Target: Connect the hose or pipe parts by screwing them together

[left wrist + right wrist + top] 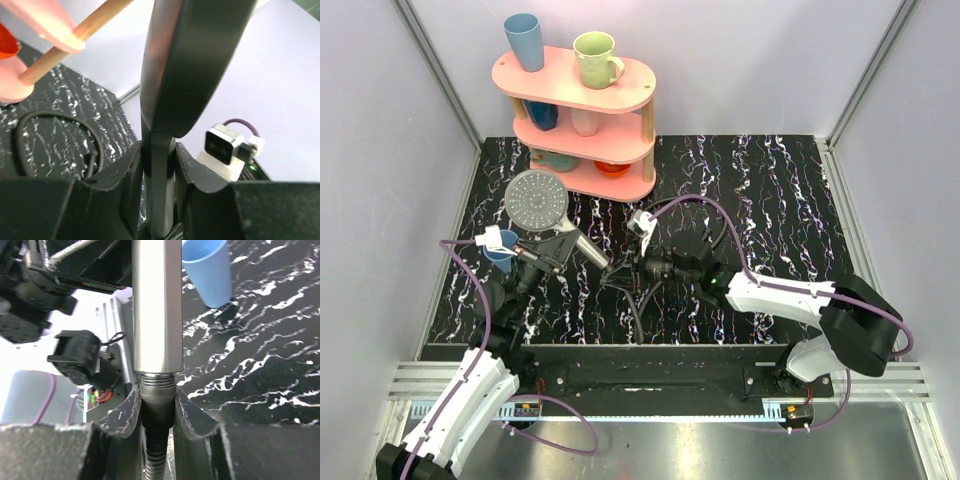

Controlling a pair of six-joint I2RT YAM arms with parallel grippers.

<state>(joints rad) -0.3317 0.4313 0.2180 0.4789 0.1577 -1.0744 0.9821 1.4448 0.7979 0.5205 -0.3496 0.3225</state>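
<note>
L fingers (181, 167) gripped shower head (537, 198) by handle. R fingers (131, 410) gripped hose (157, 397) nut, nut sat at handle end. Rest of hose lay looped on surface (780, 190).

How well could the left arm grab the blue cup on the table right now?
Probably not yet: the left gripper is shut on the shower head, so its jaws are full. The blue cup itself stands close by, uncovered.

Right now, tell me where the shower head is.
Top view: the shower head is left of centre, gripped by the left end effector, near the pink shelf.
</note>
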